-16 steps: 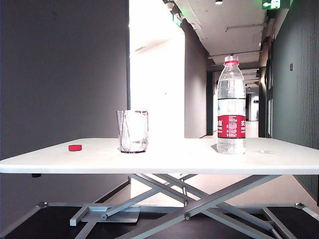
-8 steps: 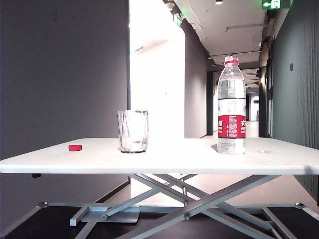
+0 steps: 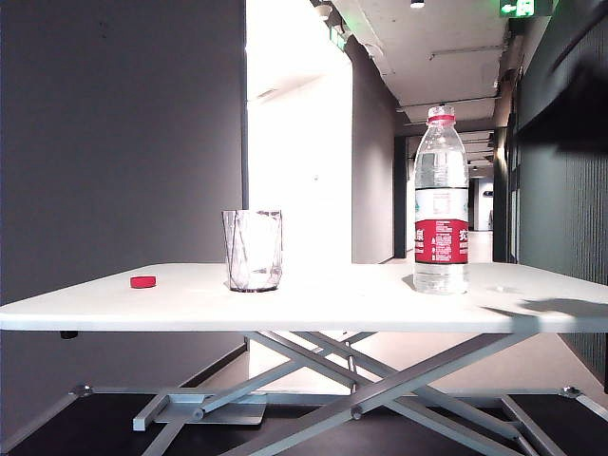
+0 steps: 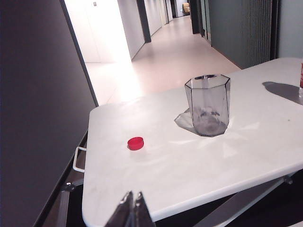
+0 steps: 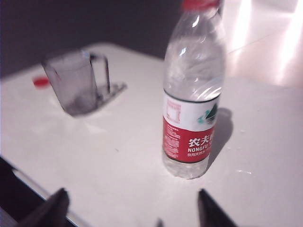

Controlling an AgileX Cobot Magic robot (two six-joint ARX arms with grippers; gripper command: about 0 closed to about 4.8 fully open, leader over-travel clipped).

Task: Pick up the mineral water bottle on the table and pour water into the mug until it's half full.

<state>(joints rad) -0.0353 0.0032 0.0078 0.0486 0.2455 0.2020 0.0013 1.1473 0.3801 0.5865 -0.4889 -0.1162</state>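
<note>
The mineral water bottle (image 3: 441,199), clear with a red and white label, stands upright on the right part of the white table (image 3: 332,299). The mug (image 3: 253,250), a clear tumbler, stands left of the middle. My right gripper (image 5: 135,210) is open, with its dark fingertips (image 5: 54,208) spread wide over the table edge a short way in front of the bottle (image 5: 194,94) and nothing between them. In the exterior view the right arm is only a dark blur (image 3: 570,81) at the upper right. My left gripper (image 4: 133,208) is shut and empty, off the table's corner, far from the mug (image 4: 207,105).
A small red cap (image 3: 143,281) lies on the table to the left of the mug, also in the left wrist view (image 4: 136,143). A shadow (image 3: 560,306) falls on the table's right end. A grey scissor frame (image 3: 380,370) carries the tabletop, with a corridor behind it.
A dark blur of the right arm has come into the upper right of the exterior view, and a shadow now lies on the table's right end. Bottle, mug and cap stayed put.
</note>
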